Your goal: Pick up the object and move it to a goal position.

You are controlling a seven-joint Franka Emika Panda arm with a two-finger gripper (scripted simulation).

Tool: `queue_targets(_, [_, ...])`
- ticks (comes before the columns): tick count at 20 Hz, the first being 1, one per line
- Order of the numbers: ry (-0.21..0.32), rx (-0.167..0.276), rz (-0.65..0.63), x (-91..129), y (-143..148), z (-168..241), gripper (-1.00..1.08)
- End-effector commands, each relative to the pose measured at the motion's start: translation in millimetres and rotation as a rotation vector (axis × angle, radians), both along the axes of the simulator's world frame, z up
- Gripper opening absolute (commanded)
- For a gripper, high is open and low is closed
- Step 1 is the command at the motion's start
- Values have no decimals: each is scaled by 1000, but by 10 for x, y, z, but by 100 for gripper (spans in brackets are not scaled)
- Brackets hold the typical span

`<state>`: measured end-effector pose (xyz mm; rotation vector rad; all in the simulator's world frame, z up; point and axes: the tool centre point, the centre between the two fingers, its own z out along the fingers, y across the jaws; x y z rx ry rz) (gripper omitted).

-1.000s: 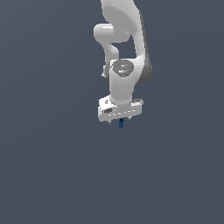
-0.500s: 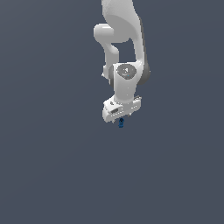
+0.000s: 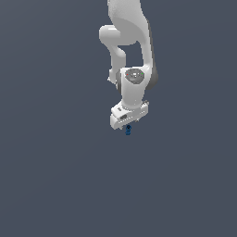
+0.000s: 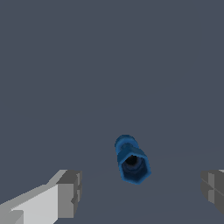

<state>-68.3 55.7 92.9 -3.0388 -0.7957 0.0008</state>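
Though apparently untouched, blue peg [image 4: 131,160] between wide-apart jaws.

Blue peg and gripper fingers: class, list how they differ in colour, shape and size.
The blue peg is dark blue; the fingers are grey and white. The peg is rounded with a hollow end; the fingers are blocky. In the exterior view the peg is far smaller than the gripper. The peg sits between the spread fingers, touching neither.

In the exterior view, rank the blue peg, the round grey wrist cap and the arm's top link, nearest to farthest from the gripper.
1. Blue peg, just below the gripper.
2. Round grey wrist cap, above the gripper.
3. Top link, at the picture's upper edge.
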Motion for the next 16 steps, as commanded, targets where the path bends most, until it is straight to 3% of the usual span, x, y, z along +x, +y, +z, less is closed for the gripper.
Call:
queue_targets(1, [0, 0, 0, -1, -2, -26, 100])
queue_targets(16, [-1, 0, 6, -12, 2, -501, 100])
